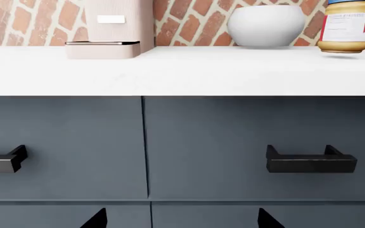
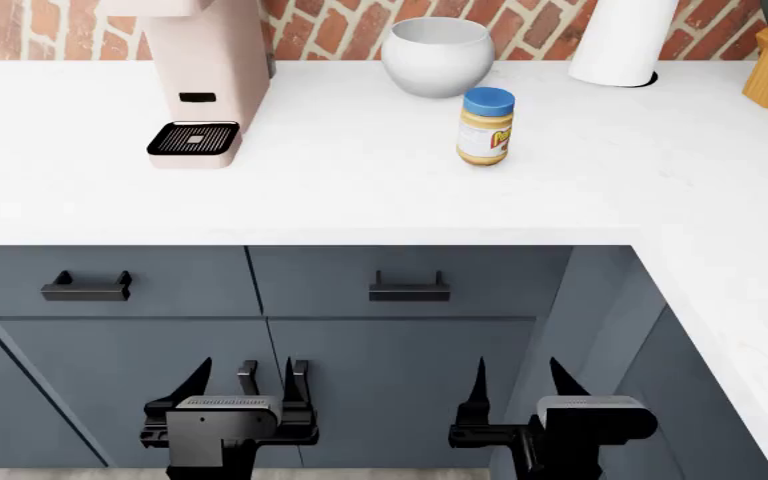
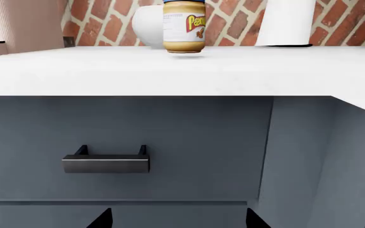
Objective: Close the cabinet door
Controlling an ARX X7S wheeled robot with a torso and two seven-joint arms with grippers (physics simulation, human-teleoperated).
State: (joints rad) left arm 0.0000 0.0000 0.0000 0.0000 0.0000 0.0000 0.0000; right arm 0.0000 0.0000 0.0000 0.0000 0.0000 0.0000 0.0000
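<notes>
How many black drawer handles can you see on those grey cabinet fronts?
2. One handle sits on the drawer below the pink coffee machine; the other handle is on the drawer below the peanut butter jar. Lower doors' handles may be hidden behind the grippers.

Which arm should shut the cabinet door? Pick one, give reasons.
Left, probably. No panel looks ajar, but the cabinet door at lower left in the head view, lies nearer the open left gripper than the right gripper.
</notes>
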